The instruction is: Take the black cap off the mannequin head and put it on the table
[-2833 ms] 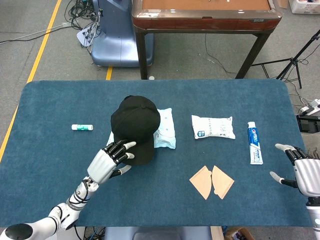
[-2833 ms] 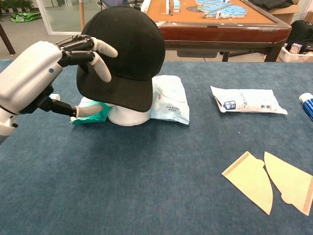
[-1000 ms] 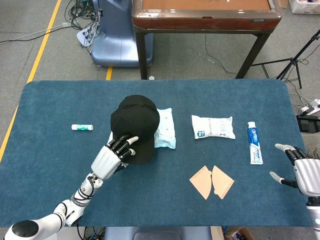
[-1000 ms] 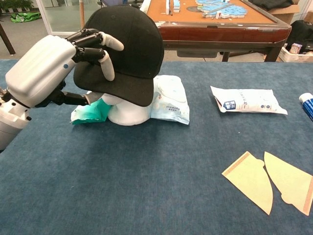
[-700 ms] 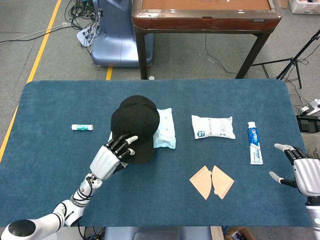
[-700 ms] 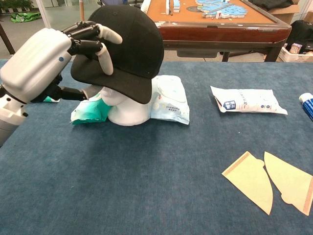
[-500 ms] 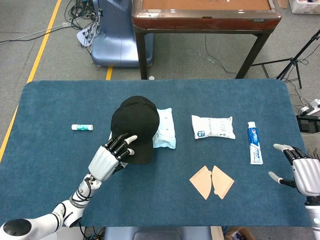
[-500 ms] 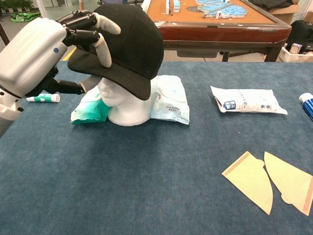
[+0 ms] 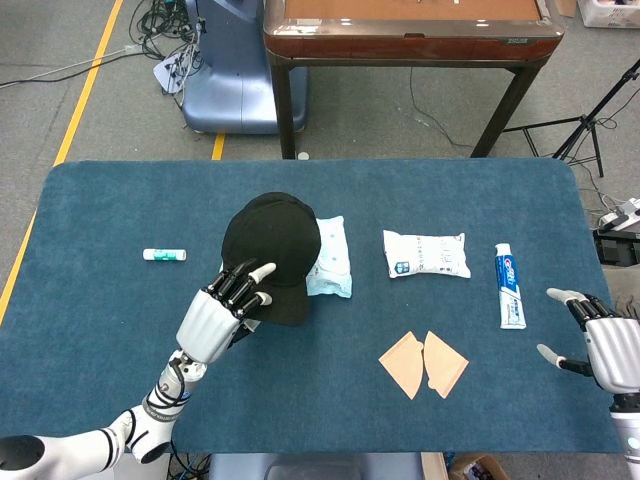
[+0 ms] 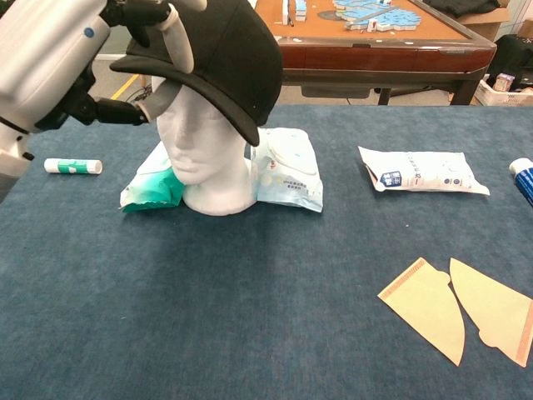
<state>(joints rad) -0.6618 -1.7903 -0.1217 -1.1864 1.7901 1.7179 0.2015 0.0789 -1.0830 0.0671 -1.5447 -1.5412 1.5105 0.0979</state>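
**A:** So where are we? Our left hand (image 10: 58,58) is pinching the brim of the black cap (image 10: 225,58), fingers (image 10: 176,42) on top, thumb under. The front's tipped up off the mannequin head (image 10: 204,146), sitting left of the table's (image 9: 100,330) middle, and the face is showing.

**B:** Yeah, we're mid-lift I'd say. The back looks seated on the crown, so next we need more height to clear it, then a bare patch toward the near edge.

**A:** And our right hand (image 9: 605,345)?

**B:** Parked at the right edge, fingers spread, holding nothing.

Chest view's top edge crops black cap (image 10: 225,58).
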